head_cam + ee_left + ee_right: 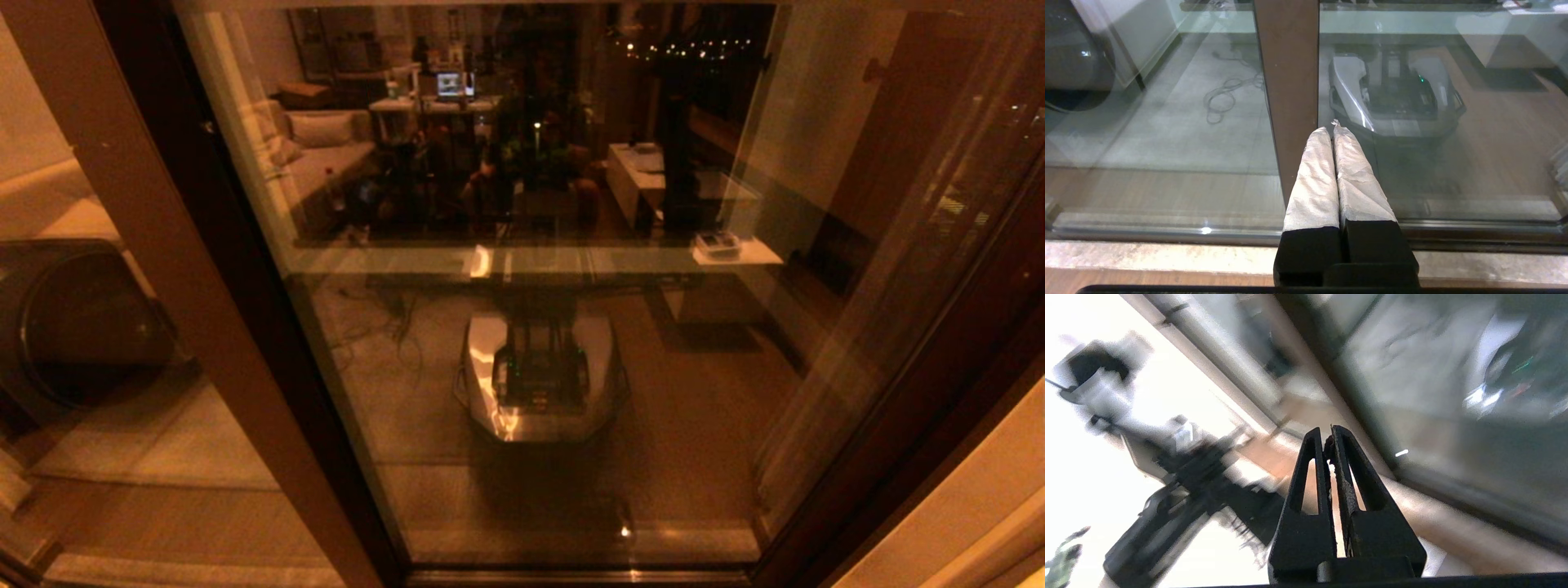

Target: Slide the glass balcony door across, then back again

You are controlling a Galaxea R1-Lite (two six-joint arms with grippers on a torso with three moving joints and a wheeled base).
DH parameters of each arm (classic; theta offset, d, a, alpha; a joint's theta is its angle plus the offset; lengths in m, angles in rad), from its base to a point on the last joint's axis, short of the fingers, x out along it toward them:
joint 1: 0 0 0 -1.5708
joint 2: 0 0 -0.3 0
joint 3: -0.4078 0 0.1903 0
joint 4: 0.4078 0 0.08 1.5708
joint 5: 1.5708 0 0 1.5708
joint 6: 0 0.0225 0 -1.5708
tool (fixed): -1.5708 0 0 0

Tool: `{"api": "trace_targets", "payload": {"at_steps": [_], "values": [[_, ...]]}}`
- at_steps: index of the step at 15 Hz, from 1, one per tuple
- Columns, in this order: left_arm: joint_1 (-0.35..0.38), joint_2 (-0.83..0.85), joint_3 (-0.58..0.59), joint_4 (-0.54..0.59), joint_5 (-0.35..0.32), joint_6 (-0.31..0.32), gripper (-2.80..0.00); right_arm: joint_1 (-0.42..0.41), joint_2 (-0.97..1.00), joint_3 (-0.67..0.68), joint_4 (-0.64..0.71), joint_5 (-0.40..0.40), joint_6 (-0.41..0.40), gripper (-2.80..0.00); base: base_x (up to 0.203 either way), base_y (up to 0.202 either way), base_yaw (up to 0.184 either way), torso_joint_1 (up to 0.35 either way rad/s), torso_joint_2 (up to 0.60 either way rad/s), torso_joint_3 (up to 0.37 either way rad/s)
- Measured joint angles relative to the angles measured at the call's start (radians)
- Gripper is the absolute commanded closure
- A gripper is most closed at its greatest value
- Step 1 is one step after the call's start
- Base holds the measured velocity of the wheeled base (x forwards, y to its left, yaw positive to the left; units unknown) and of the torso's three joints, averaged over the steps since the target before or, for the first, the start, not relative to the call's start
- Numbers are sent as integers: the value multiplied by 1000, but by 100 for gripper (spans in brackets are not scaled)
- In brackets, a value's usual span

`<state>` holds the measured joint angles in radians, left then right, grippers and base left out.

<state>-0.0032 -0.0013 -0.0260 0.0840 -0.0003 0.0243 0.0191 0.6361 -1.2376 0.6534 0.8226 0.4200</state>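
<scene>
Glass balcony door reflecting lit room; left gripper closed before brown upright; right gripper closed

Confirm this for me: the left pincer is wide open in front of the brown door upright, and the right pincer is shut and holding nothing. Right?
Not quite. The left wrist view shows the left pincer shut, its two wrapped fingers pressed together, not wide open. It does point at the brown upright of the glass balcony door. The right pincer is indeed shut and holds nothing.
</scene>
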Motion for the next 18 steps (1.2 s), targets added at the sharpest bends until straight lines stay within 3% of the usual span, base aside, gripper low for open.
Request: {"api": "trace_targets", "payload": {"at_steps": [2, 5, 7, 10, 14, 18], "values": [[0, 0, 0, 0, 0, 0, 0, -29, -114, -17, 155, -73, -45, 0, 0, 0, 0, 0, 0, 0], [0, 0, 0, 0, 0, 0, 0, -65, -269, -26, 394, -181, -272, 0, 0, 0, 0, 0, 0, 0], [0, 0, 0, 0, 0, 0, 0, -67, -331, -53, 540, -244, -376, 0, 0, 0, 0, 0, 0, 0], [0, 0, 0, 0, 0, 0, 0, -39, -446, 31, 576, -335, -479, 0, 0, 0, 0, 0, 0, 0], [0, 0, 0, 0, 0, 0, 0, -28, -568, 360, 482, -513, -526, 0, 0, 0, 0, 0, 0, 0], [0, 0, 0, 0, 0, 0, 0, -26, -617, 812, 30, -696, -534, 0, 0, 0, 0, 0, 0, 0]]}}
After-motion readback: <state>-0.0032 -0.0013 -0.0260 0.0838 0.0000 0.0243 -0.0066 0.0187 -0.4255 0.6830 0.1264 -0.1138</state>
